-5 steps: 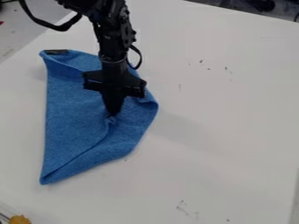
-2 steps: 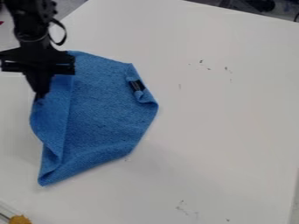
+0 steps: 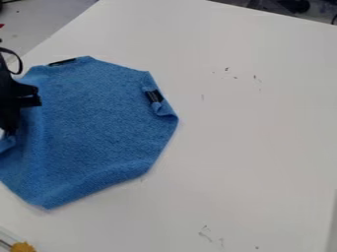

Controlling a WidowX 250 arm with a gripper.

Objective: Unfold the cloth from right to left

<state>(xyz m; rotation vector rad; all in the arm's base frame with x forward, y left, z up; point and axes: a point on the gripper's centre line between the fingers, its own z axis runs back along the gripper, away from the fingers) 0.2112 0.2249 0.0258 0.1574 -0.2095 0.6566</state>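
At the left edge of the camera view is my gripper (image 3: pixel 8 132), shut on the left part of the blue cloth (image 3: pixel 99 118). The cloth spreads out broadly from there to the middle of the view, mostly in a single open sheet. Its right corner is turned over beside a black tag, and a second dark tag shows at the upper left edge. Near the gripper the cloth is drawn up, and part of it passes out of the view at the left.
The white table (image 3: pixel 250 128) extends to the right, with small dark marks on it. A yellow-orange object (image 3: pixel 22 247) lies at the bottom left corner. Dark items stand beyond the table's far edge at the top right.
My gripper has moved left from over the cloth's middle, pulling the held part with it. The cloth has opened out leftward, and the tag at its right has come into sight.
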